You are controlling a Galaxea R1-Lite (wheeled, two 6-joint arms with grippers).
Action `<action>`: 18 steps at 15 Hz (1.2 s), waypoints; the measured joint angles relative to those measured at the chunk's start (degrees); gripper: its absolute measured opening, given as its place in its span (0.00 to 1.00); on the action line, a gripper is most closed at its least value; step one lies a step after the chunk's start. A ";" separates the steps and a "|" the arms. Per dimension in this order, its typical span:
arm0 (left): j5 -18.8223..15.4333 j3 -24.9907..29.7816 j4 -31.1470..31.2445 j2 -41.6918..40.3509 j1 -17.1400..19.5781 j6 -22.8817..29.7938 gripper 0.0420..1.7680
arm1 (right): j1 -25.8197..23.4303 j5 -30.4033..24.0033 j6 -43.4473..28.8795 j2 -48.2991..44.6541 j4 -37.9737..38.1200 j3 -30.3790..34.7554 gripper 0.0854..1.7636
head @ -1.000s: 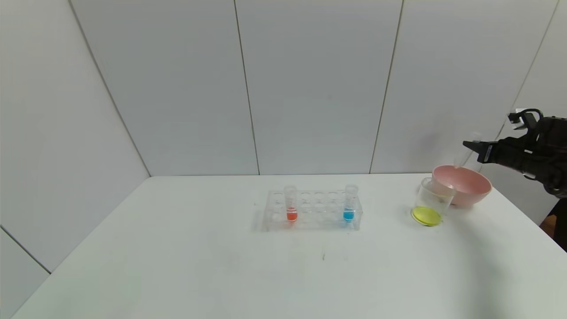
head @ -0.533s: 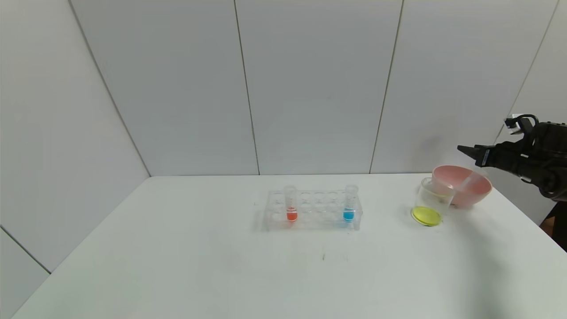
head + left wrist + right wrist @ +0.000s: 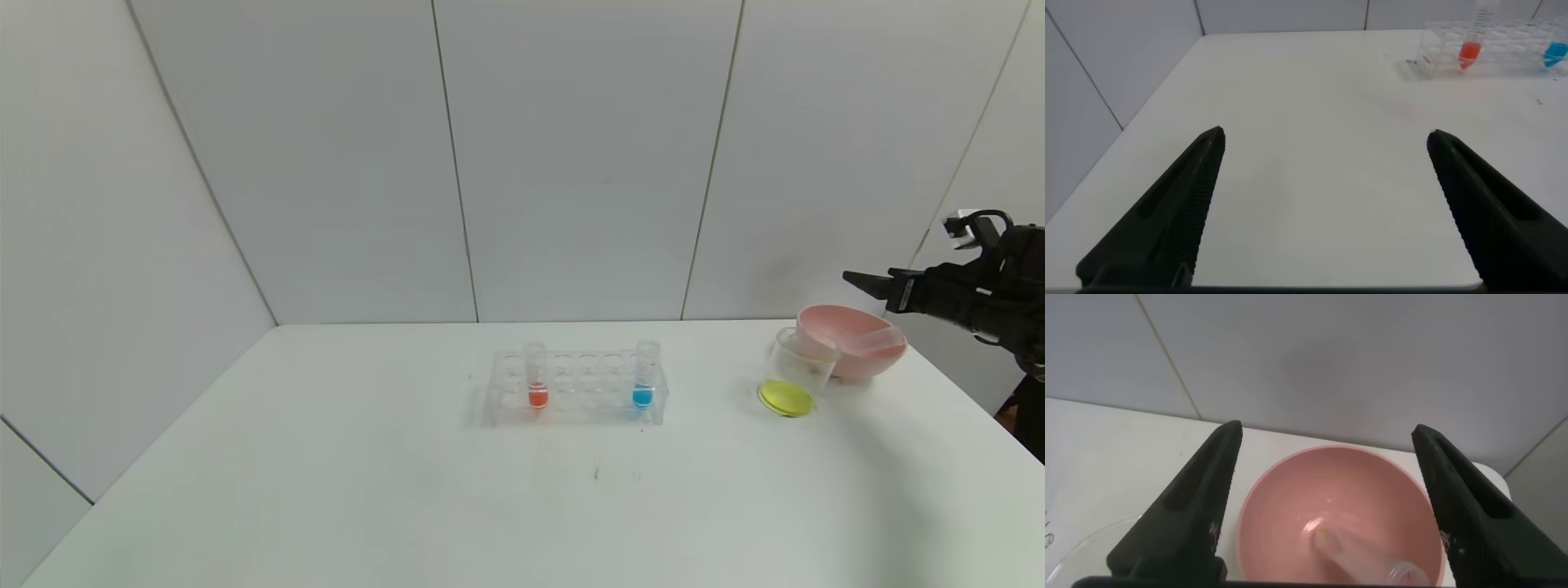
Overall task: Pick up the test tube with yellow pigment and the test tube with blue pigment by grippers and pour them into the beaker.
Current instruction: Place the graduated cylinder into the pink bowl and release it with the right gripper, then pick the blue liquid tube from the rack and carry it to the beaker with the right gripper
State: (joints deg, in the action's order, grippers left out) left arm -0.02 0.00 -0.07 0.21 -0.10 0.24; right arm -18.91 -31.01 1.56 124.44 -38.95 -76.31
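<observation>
Left gripper (image 3: 1323, 204): parked over the table's near left, jaws wide apart, empty; seen only in its wrist view.

Rack (image 3: 578, 386), table centre: red tube (image 3: 535, 377) left, test tube with blue pigment (image 3: 645, 376) right, still unpoured.

Beaker (image 3: 793, 382), right: yellow liquid inside, so that pour appears done.

Pink bowl (image 3: 851, 340), far right: emptied test tube with yellow pigment (image 3: 1360, 555) lies inside, plainest in the right wrist view.

Right gripper (image 3: 1327, 510): above the bowl, jaws apart, empty.
</observation>
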 joint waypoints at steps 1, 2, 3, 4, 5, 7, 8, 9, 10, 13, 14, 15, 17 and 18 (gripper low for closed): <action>0.00 0.00 0.00 0.00 0.00 -0.02 1.00 | 0.41 0.23 0.02 -2.19 -1.65 4.10 0.85; 0.00 0.00 0.00 0.00 0.00 0.00 1.00 | 0.96 0.79 0.00 -4.84 -3.36 9.08 0.87; 0.02 0.00 0.00 0.00 0.00 0.00 1.00 | 1.60 1.46 0.00 -7.61 -4.89 14.02 0.88; 0.02 0.00 0.00 0.00 0.00 -0.02 1.00 | 2.35 2.28 0.00 -10.67 -6.16 19.20 0.89; 0.02 0.00 0.00 0.00 0.00 0.00 1.00 | 3.39 3.23 0.02 -14.06 -7.11 24.86 0.90; 0.00 0.00 0.00 0.00 0.00 -0.02 1.00 | 6.34 5.78 -0.06 -20.26 -9.11 34.54 0.92; 0.00 0.00 0.00 0.00 0.00 -0.02 1.00 | 9.05 8.13 -0.52 -23.32 -10.84 39.50 0.92; 0.00 0.00 0.00 0.00 0.00 -0.02 1.00 | 12.54 11.20 -1.45 -25.71 -12.89 43.28 0.93; 0.00 0.00 0.00 0.00 0.00 -0.02 1.00 | 16.93 15.86 -2.65 -27.67 -15.26 46.39 0.93; 0.02 0.00 0.00 0.00 0.02 0.00 1.00 | 31.42 32.67 -6.21 -30.17 -20.07 51.04 0.94; 0.02 0.00 0.00 0.00 0.02 0.00 1.00 | 36.79 38.45 -7.77 -30.10 -20.91 51.70 0.95; 0.02 0.00 0.00 0.00 0.02 0.00 1.00 | 41.58 43.37 -9.28 -29.57 -21.65 51.98 0.95; 0.02 0.00 0.00 0.00 0.00 0.00 1.00 | 49.36 51.65 -11.26 -26.48 -24.66 51.48 0.95; 0.02 0.00 0.00 0.00 0.00 0.00 1.00 | 51.83 54.44 -11.70 -24.14 -27.28 50.54 0.95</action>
State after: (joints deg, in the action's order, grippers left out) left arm 0.00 0.00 -0.07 0.21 -0.10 0.24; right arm 32.93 23.43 -10.14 100.30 -66.23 -25.77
